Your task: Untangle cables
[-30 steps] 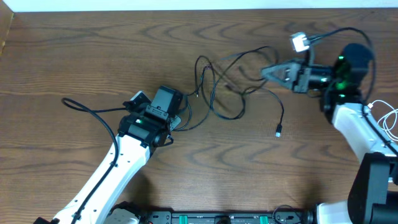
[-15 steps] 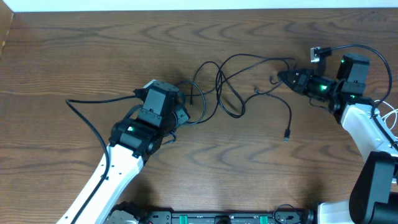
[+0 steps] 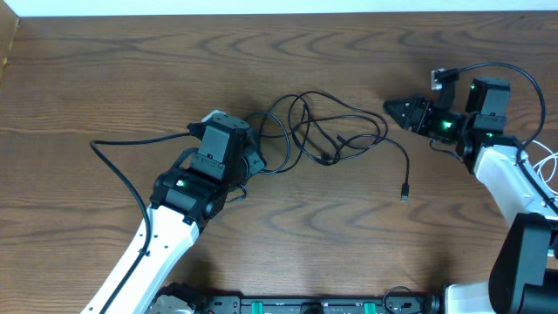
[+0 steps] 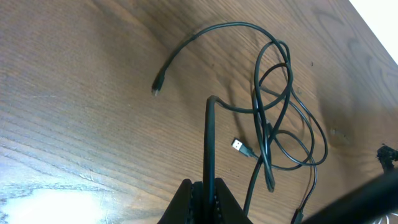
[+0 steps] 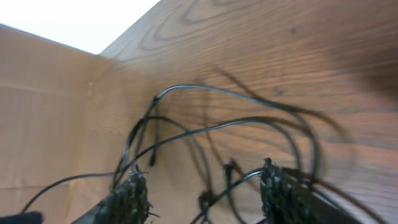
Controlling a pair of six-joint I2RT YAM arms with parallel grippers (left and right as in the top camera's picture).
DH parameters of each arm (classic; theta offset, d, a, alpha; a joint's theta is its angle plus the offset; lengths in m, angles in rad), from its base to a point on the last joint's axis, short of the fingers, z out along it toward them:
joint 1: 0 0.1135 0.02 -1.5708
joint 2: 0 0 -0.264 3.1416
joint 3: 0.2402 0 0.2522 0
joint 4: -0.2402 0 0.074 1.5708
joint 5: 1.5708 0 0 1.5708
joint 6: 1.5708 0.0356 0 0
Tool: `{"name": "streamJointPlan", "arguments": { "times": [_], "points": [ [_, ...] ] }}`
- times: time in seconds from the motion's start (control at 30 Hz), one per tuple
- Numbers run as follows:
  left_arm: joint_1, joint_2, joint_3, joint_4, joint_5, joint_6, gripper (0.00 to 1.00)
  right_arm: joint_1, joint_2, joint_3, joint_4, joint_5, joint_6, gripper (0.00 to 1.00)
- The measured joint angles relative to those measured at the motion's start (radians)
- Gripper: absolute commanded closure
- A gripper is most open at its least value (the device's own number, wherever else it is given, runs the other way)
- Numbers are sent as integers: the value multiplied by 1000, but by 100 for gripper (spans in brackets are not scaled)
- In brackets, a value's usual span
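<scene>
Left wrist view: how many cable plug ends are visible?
4: lone plug upper left, silver-tipped plug mid-frame, third plug just below-right of it, fourth at the bottom edge, right of centre. Others may be hidden.

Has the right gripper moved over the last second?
Yes. Against the table's wood grain, the right gripper has shifted right, away from the cable tangle.

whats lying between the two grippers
The tangle of black cables lies there, with one strand pinched in the left gripper and a short gap before the right gripper. The overhead view shows it.
</scene>
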Motion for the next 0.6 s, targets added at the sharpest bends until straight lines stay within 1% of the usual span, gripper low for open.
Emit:
{"name": "streamJointPlan", "arguments": {
  "times": [0.13, 0.2, 0.23, 0.37, 0.47, 0.6],
  "points": [
    [0, 0, 0, 0, 0, 0, 92, 55, 0, 0, -48, -43, -14, 37],
    [0, 0, 0, 0, 0, 0, 92, 104, 0, 0, -93, -53, -47, 25],
    [0, 0, 0, 0, 0, 0, 92, 133, 0, 0, -120, -56, -72, 21],
    [0, 0, 0, 0, 0, 0, 92, 249, 0, 0, -230, -65, -191, 18],
    [0, 0, 0, 0, 0, 0, 92, 303, 0, 0, -283, -53, -271, 14],
    [0, 0, 0, 0, 0, 0, 92, 360, 0, 0, -299, 42, -352, 12]
  ]
}}
